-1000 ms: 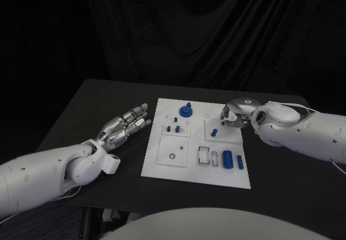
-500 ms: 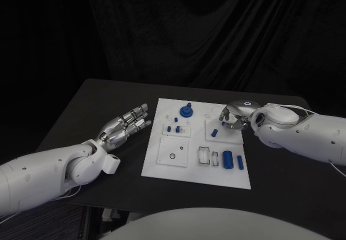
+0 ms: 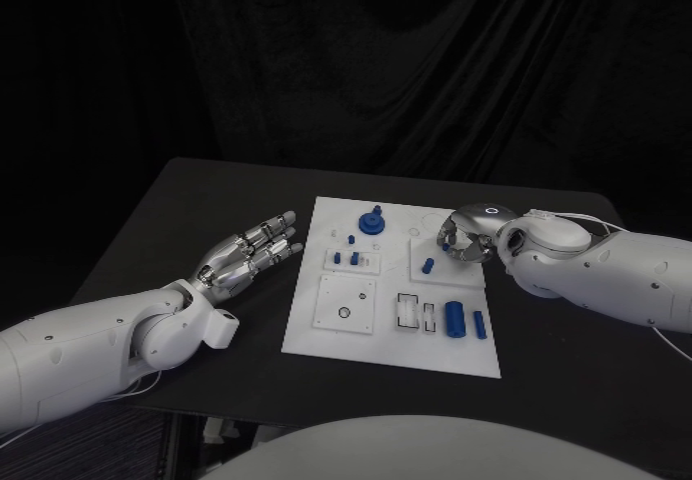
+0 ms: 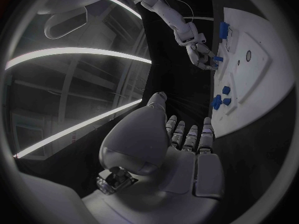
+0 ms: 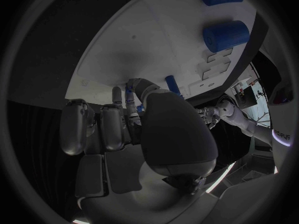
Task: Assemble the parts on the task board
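The white task board (image 3: pixel 332 330) lies mid-table. My right hand (image 3: pixel 464 238) hovers over its far right corner with fingers curled; in the right wrist view the thumb and a finger pinch a small blue part (image 5: pixel 129 93), mostly hidden. A blue peg (image 3: pixel 428 265) stands on the board just beside that hand, and the peg (image 5: pixel 172 84) appears close to the thumb. My left hand (image 3: pixel 253 250) is held flat off the board's left edge, fingers apart and holding nothing. A blue knob (image 3: pixel 372 222) and two short pegs (image 3: pixel 346 258) stand at the far left of the board.
A thick blue cylinder (image 3: pixel 454 318) and a thin blue bar (image 3: pixel 479 323) lie at the board's near right, beside white slots (image 3: pixel 410 311). A round hole (image 3: pixel 343 312) sits in the near left plate. Black table (image 3: pixel 188 200) surrounds the board.
My right hand has sunk slightly toward the board and edged left, fingers still curled. The left arm and the parts on the board have not moved.
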Robot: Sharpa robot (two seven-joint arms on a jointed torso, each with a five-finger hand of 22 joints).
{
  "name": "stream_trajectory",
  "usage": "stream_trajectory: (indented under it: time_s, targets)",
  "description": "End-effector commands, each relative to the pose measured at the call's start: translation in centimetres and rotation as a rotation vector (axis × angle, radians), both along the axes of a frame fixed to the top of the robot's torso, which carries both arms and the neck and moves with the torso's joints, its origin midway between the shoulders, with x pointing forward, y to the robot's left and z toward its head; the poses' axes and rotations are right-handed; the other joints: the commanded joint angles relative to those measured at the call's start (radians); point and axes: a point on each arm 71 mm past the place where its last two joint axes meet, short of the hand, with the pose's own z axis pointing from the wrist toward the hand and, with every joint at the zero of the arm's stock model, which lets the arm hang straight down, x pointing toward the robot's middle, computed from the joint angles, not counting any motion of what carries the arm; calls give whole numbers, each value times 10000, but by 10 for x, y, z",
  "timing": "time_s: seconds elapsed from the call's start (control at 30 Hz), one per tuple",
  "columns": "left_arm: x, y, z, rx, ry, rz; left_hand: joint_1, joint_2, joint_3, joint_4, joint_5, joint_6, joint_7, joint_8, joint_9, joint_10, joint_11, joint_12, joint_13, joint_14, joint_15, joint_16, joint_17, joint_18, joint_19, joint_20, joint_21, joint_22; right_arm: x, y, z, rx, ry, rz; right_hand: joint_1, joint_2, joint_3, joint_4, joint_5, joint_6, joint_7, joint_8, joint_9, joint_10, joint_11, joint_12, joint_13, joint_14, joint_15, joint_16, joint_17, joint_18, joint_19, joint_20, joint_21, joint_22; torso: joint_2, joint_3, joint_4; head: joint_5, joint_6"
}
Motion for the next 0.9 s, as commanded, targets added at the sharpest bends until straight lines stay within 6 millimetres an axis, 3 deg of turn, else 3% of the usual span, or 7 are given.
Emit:
stream_trajectory:
  time_s: [0.03,0.2,0.37,0.43,0.57,0.9]
  targets:
    - [0,0,8,-934,-831,86,-25,69,34,-57,49,16,83,49,16,4,-25,24,14,23,60,69,16,15,23,67,50,-6,-1,0,-3,71,-54,-3,77,57,11,-88,16,114,10,107,73,96,-32,108,34,6,-88,51,4,43,22,-80,20,1850,-5,-2,2,5,2]
    - [0,0,7,-903,-778,75,-15,75,58,-77,48,39,116,52,19,2,-24,21,14,30,77,73,17,11,36,81,54,0,-2,0,-5,78,-19,12,97,133,-19,-191,25,313,45,422,313,224,-111,258,93,32,-158,81,17,27,62,-143,85,1872,-8,-8,30,-37,2]
    - [0,0,6,-897,-730,47,-2,84,102,-113,53,102,198,61,26,-3,-49,15,13,37,105,77,18,7,54,103,60,-3,-2,-1,-7,103,-52,11,127,282,-103,-340,2,656,120,1023,777,323,-205,454,176,34,-239,75,-23,21,79,-221,108,1881,-12,-15,30,-34,2]
    - [-1,0,5,-892,-710,39,1,93,132,-131,55,150,256,69,31,-3,-69,15,13,38,114,79,18,6,68,112,65,-2,-2,-1,-7,139,-109,17,157,329,-111,-382,-21,678,138,1137,885,369,-238,514,200,39,-263,79,-23,19,83,-243,115,1883,-13,-15,32,-36,2]
    - [-1,-1,4,-883,-677,28,3,103,154,-142,57,172,292,72,34,-7,-82,11,12,35,121,78,17,6,71,117,66,-10,-2,0,-7,227,-196,25,218,486,-159,-458,-316,702,212,1495,1230,542,-355,668,248,62,-382,94,-22,6,117,-332,169,1902,-7,-15,18,-26,2]
    - [-1,-2,2,-869,-592,-11,22,154,239,-176,54,188,319,71,33,-23,-84,-6,9,49,158,86,21,4,132,156,91,47,-1,1,-6,487,-224,-27,211,617,-253,-451,-639,719,314,1930,1645,718,-471,755,251,74,-457,80,-58,3,129,-425,171,1904,-12,-24,37,-42,2]
